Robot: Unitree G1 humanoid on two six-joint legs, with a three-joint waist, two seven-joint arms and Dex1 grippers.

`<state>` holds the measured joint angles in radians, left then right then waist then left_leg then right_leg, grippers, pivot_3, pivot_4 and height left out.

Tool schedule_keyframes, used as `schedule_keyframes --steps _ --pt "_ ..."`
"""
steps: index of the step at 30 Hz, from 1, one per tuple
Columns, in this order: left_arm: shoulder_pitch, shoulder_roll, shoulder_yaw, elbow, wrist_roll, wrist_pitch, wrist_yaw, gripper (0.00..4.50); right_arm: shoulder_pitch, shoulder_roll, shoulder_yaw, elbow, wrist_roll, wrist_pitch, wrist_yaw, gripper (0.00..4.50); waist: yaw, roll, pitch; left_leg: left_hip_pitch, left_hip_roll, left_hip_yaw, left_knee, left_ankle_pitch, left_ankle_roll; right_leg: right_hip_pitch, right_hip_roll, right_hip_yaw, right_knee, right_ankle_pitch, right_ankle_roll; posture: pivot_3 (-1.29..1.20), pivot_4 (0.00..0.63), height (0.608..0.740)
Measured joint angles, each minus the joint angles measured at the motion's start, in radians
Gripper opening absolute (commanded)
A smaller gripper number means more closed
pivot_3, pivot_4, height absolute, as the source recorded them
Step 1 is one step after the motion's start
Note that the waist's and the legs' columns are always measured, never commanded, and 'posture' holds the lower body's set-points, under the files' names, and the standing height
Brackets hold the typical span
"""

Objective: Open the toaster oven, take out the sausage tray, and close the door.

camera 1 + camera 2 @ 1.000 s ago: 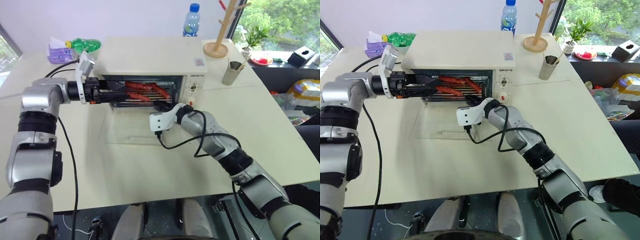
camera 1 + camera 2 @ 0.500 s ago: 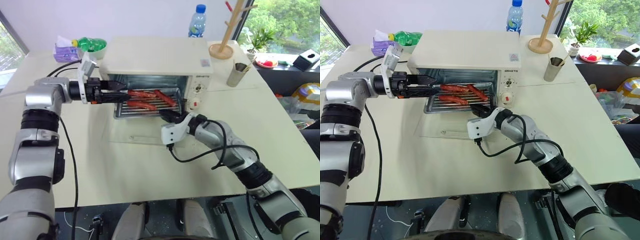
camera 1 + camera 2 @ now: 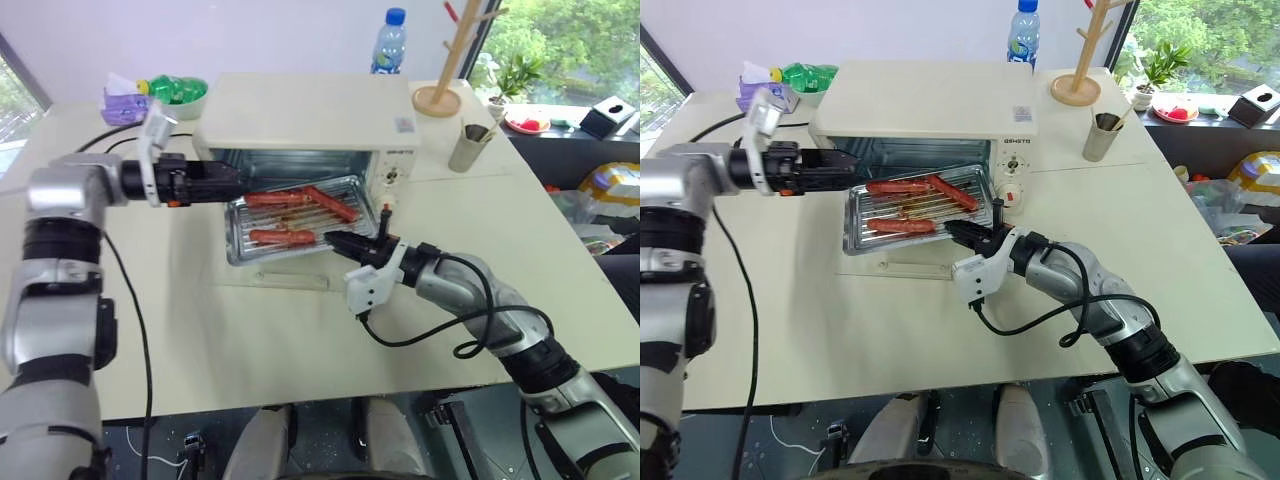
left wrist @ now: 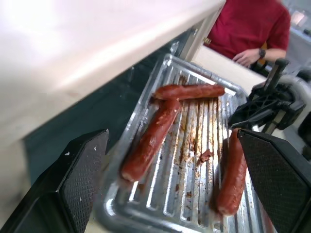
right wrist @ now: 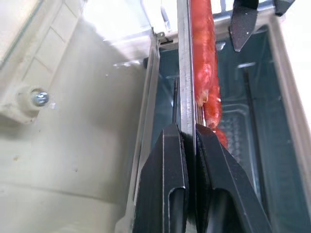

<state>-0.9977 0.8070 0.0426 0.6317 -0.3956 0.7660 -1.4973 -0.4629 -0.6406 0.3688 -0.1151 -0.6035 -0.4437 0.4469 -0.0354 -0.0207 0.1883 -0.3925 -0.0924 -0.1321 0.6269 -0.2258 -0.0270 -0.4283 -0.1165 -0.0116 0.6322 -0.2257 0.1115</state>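
We are seeing a short dark brand word at the top of the toaster oven's (image 3: 300, 115) right panel and a small label on its top, neither of which we are managing to read.

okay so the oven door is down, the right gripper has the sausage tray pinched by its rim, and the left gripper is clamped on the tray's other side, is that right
Not quite. The left gripper is open, its fingers spread wide and touching nothing; the left wrist view shows the sausage tray lying between and beyond them. The rest holds: the door is down, and the right gripper is shut on the tray's rim.
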Motion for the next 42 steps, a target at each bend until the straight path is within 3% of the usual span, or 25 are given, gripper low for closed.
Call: schedule_keyframes --steps 4,9,13,18,28,32,38,41,42 --pt "0.142 0.094 0.097 -0.191 -0.116 0.227 0.030 4.50 0.012 -0.034 -0.011 0.024 0.021 -0.082 -0.002 0.10 -0.009 0.000 0.000 0.000 0.000 0.000 0.000 0.000 0.000 0.000 0.000 0.000 0.000 0.000 0.000 0.00 0.150 0.739" --pt "0.322 0.116 0.281 -0.382 -0.269 0.521 0.157 4.50 0.016 -0.047 -0.024 0.051 0.041 -0.143 -0.002 0.10 -0.007 0.000 0.000 0.001 0.000 -0.001 0.000 0.000 0.000 0.001 0.000 0.001 -0.001 0.000 0.000 0.00 0.150 0.739" --pt "0.557 0.013 0.518 -0.577 -0.424 0.793 0.330 4.50 0.018 -0.063 -0.031 0.073 0.078 -0.205 0.002 0.10 -0.009 0.000 0.000 0.002 0.001 0.000 -0.001 0.000 0.000 0.001 0.000 0.002 -0.001 0.000 0.000 0.00 0.150 0.739" --pt "0.735 -0.101 0.610 -0.676 -0.676 0.840 0.585 4.50 0.018 -0.072 -0.032 0.081 0.113 -0.259 0.011 0.10 0.002 -0.001 0.000 0.002 0.001 -0.001 0.000 0.000 -0.002 0.001 0.000 0.004 -0.001 0.000 -0.001 0.00 0.150 0.739" --pt "0.706 -0.278 0.635 -0.603 -1.032 0.837 1.073 4.50 0.023 -0.073 -0.033 0.078 0.145 -0.299 0.031 0.10 0.023 -0.002 0.000 0.002 0.001 0.001 0.002 -0.001 -0.003 0.002 0.000 0.004 -0.001 0.000 -0.001 0.00 0.150 0.739" --pt "0.713 -0.305 0.547 -0.593 -1.204 0.772 1.237 4.50 0.031 -0.075 -0.034 0.077 0.147 -0.304 0.039 0.10 0.023 -0.002 0.000 0.002 0.001 0.001 0.002 -0.001 -0.003 0.002 0.000 0.004 -0.001 0.000 -0.001 0.00 0.150 0.739" --pt "0.788 -0.272 0.375 -0.613 -1.465 0.614 1.413 4.50 0.032 -0.072 -0.035 0.068 0.147 -0.301 0.043 0.10 0.023 -0.002 0.000 0.003 0.001 0.001 0.002 -0.001 -0.003 0.002 0.000 0.005 -0.001 0.000 -0.001 0.00 0.150 0.739" --pt "0.800 -0.248 0.333 -0.626 -1.532 0.542 1.448 3.63 0.033 -0.072 -0.039 0.067 0.147 -0.299 0.043 0.00 0.025 -0.002 0.000 0.003 0.001 0.001 0.002 -0.001 -0.003 0.002 0.000 0.005 -0.001 -0.001 -0.005 0.00 0.150 0.739" --pt "0.800 -0.248 0.327 -0.628 -1.542 0.527 1.451 3.15 0.033 -0.072 -0.039 0.065 0.147 -0.298 0.043 0.00 0.026 -0.002 0.000 0.003 0.001 0.002 0.002 -0.001 -0.003 0.002 0.000 0.005 -0.001 -0.002 -0.005 0.00 0.150 0.739"
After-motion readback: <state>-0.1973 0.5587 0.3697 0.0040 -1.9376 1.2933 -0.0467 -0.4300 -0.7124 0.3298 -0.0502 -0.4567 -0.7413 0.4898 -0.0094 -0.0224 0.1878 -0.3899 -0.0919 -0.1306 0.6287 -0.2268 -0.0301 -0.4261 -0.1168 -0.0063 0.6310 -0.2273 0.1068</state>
